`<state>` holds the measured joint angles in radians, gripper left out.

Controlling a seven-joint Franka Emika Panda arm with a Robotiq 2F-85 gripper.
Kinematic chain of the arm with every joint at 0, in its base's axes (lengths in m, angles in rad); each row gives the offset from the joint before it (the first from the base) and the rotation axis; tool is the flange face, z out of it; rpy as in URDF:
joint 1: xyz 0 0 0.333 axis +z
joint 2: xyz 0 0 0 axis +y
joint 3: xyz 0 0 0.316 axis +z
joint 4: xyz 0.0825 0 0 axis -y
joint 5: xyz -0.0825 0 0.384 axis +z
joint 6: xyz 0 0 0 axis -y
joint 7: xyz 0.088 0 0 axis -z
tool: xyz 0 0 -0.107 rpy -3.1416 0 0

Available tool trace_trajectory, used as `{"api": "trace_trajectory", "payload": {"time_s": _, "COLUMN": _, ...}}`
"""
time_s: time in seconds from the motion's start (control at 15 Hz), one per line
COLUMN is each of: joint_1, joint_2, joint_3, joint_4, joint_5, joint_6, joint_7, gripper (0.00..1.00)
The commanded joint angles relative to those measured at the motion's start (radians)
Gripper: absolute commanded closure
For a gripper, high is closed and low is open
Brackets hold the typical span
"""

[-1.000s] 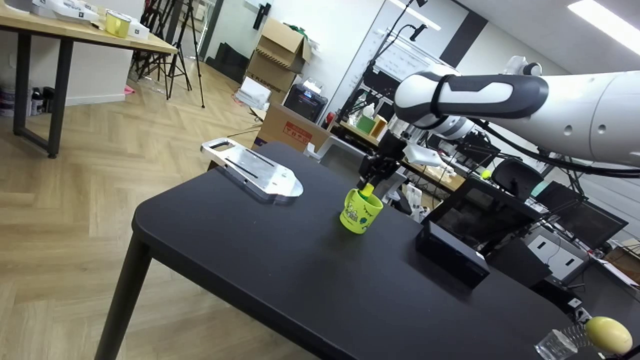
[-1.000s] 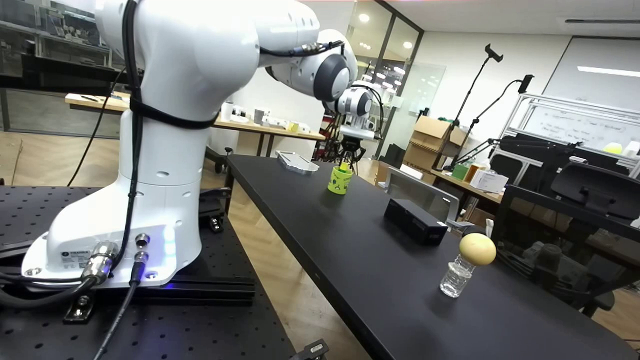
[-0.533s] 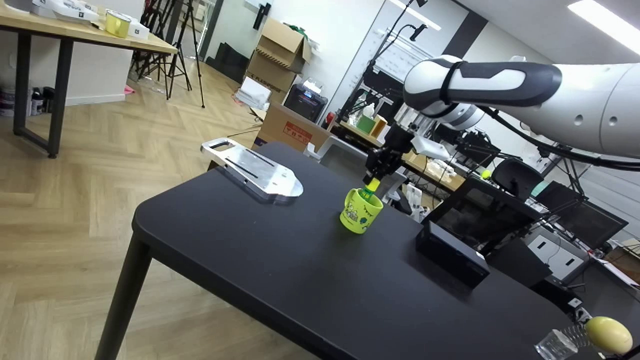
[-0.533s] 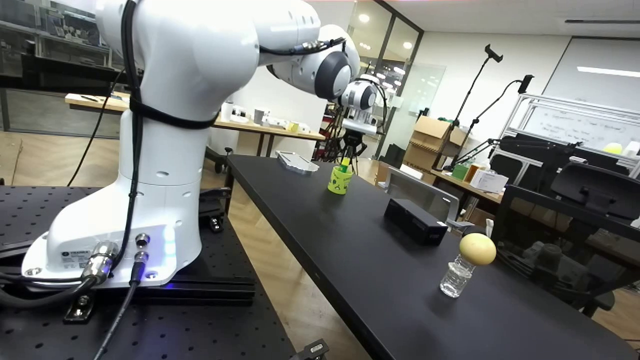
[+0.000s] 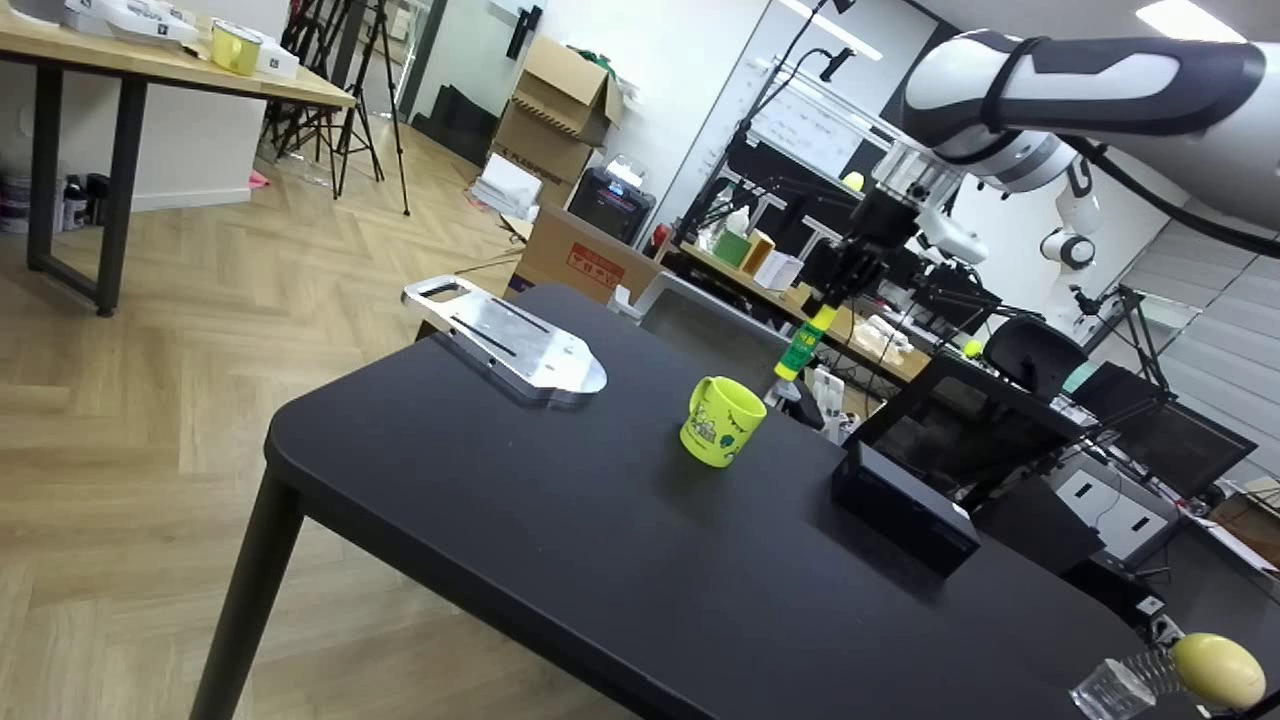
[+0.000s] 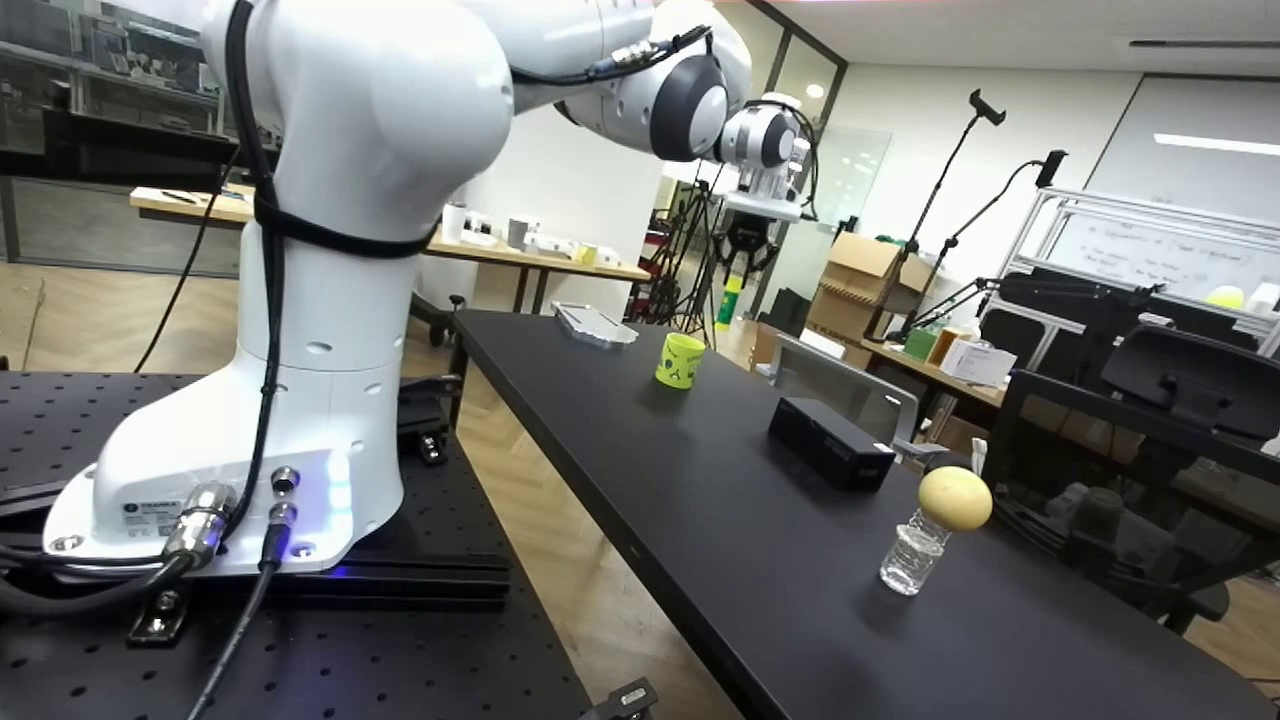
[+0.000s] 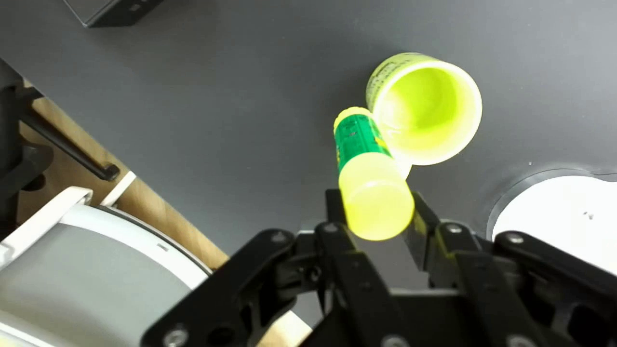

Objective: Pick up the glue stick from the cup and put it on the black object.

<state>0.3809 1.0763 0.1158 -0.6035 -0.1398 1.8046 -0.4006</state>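
Note:
The glue stick, green with yellow ends, hangs in my gripper in both exterior views (image 5: 800, 348) (image 6: 729, 303) and the wrist view (image 7: 362, 140). My gripper (image 5: 826, 300) (image 6: 744, 272) (image 7: 378, 207) is shut on its upper yellow end. The stick hangs above the table, clear of the cup. The lime-green cup (image 5: 718, 428) (image 6: 679, 362) (image 7: 468, 120) stands upright on the table; its inside looks empty in the wrist view. The black object (image 5: 900, 512) (image 6: 828, 446), a low box, lies on the table away from the cup; only its corner (image 7: 126, 10) shows in the wrist view.
A flat metal tray-like plate (image 5: 515, 338) (image 6: 594, 326) (image 7: 554, 217) lies near the table's end. A clear jar (image 5: 1110, 690) (image 6: 910, 555) with a yellow ball (image 5: 1217, 670) (image 6: 955, 498) stands past the black box. A grey chair (image 5: 690, 315) (image 6: 845, 378) (image 7: 96, 279) is at the table edge.
The gripper has risen and moved toward the black object's side, drawing the glue stick up out of the cup. The cup, the black object and the plate have not moved.

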Motion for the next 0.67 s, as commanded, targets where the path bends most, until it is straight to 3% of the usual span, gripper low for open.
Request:
{"api": "trace_trajectory", "payload": {"time_s": 0.0, "joint_1": -0.079, "joint_2": -0.029, "joint_3": -0.015, "joint_4": -0.002, "joint_5": 0.003, "joint_6": -0.027, "joint_7": -0.043, "gripper": 0.91}}
{"api": "trace_trajectory", "payload": {"time_s": 0.33, "joint_1": -0.207, "joint_2": -0.020, "joint_3": -0.030, "joint_4": 0.000, "joint_5": 0.012, "joint_6": -0.043, "joint_7": -0.083, "gripper": 0.91}}
{"api": "trace_trajectory", "payload": {"time_s": 0.6, "joint_1": -0.299, "joint_2": 0.007, "joint_3": -0.019, "joint_4": 0.009, "joint_5": 0.031, "joint_6": 0.029, "joint_7": -0.102, "gripper": 0.91}}
